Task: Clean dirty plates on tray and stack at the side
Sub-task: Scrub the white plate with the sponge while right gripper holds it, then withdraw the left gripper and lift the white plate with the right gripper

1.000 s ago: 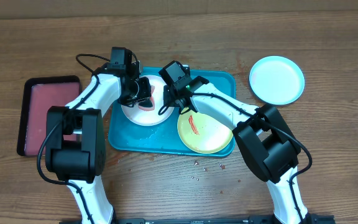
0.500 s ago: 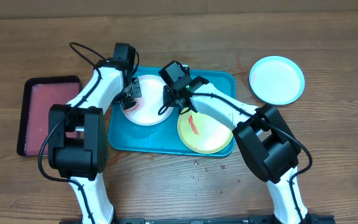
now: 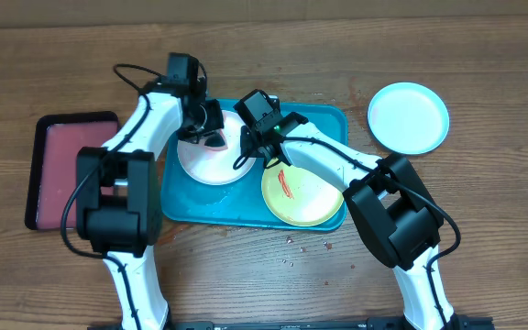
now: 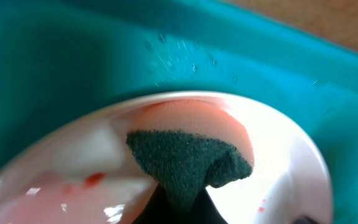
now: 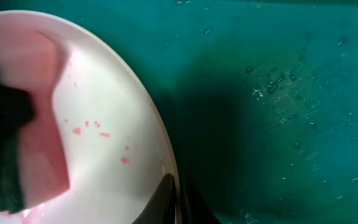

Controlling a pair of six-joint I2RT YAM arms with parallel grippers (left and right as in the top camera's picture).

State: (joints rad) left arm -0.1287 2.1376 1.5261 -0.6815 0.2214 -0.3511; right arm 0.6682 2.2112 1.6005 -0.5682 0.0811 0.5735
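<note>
My left gripper (image 4: 176, 208) clamps a green-pink sponge (image 4: 188, 162), right gripper (image 5: 173, 199) pinches the smeared round white plastic plate (image 3: 211, 163) by its rim; pale blue plate (image 3: 409, 116) done far right, yellow-green plate (image 3: 302, 192) dirty.

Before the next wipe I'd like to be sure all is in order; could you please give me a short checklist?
1. Left hand grips sponge: ok.
2. Right hand pinches white plate at its rim: ok.
3. White plate clean: not ok, red specks.
4. Yellow plate clean: not ok, red smear.
5. Blue plate set aside, off the tray: ok.
</note>
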